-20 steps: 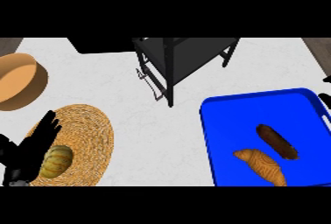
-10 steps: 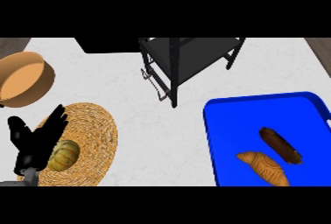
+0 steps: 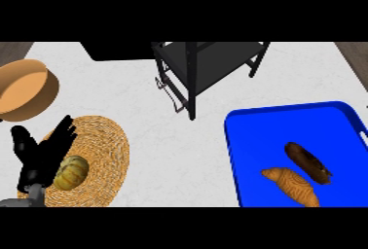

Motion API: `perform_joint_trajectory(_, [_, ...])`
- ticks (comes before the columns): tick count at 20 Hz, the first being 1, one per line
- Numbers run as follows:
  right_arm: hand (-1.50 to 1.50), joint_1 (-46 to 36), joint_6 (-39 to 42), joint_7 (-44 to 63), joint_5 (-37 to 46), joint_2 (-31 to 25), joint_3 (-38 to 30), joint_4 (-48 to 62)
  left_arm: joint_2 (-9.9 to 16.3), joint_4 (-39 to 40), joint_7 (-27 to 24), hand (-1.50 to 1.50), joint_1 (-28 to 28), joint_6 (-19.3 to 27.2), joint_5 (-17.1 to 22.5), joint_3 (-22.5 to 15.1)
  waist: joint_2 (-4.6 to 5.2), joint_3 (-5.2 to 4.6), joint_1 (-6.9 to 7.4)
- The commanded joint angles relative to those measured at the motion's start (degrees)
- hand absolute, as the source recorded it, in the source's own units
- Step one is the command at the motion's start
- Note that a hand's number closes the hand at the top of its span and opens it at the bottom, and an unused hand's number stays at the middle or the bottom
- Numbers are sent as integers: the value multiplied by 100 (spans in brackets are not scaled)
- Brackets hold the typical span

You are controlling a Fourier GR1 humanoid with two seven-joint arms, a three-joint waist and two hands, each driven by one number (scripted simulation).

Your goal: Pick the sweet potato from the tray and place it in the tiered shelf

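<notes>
The sweet potato (image 3: 309,162), dark brown and elongated, lies in the blue tray (image 3: 248,146) at the right. A ridged orange pastry-like item (image 3: 291,186) lies just in front of it. The black tiered shelf (image 3: 208,68) stands at the top centre, behind the tray's left corner. My left hand (image 3: 39,155) shows at the far left with fingers straight and pointing up, far from the tray. It is open and holds nothing. My right hand is out of the view.
A round woven mat (image 3: 104,151) lies under and beside the left hand, with a round yellowish ribbed item (image 3: 70,172) on it. A wooden bowl (image 3: 25,90) sits at the upper left. White counter (image 3: 179,155) runs between mat and tray.
The left hand has risen a little and turned over the mat's left edge. The view has shifted slightly. The sweet potato in the tray has moved slightly toward the pastry-like item.
</notes>
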Motion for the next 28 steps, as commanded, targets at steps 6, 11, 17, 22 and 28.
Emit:
perform_joint_trajectory(6, [-150, 258, -1066, 2903, 1341, 605, 633, -1927, -369, 507, -80, 0, -261, -183, -70, -139, 95, -55, 123])
perform_joint_trajectory(11, [-150, 359, -983, 4228, 2147, 897, 1163, -2636, -522, 269, -112, 0, -76, -41, -195, -146, 78, -49, 166])
perform_joint_trajectory(17, [-150, -245, -517, 4509, 3007, 1479, 1824, -1823, -596, -196, 205, 0, 91, -11, -369, -323, 98, -41, 299])
perform_joint_trajectory(22, [-150, -66, -430, 5162, 3816, 1867, 2175, -2034, -482, -28, 218, 0, -90, -232, -296, -54, 91, -43, 237])
perform_joint_trajectory(28, [-150, -41, -797, 4802, 4525, 2365, 2153, -1411, -675, 486, 78, 0, -399, -257, -478, 34, 99, -42, 188])
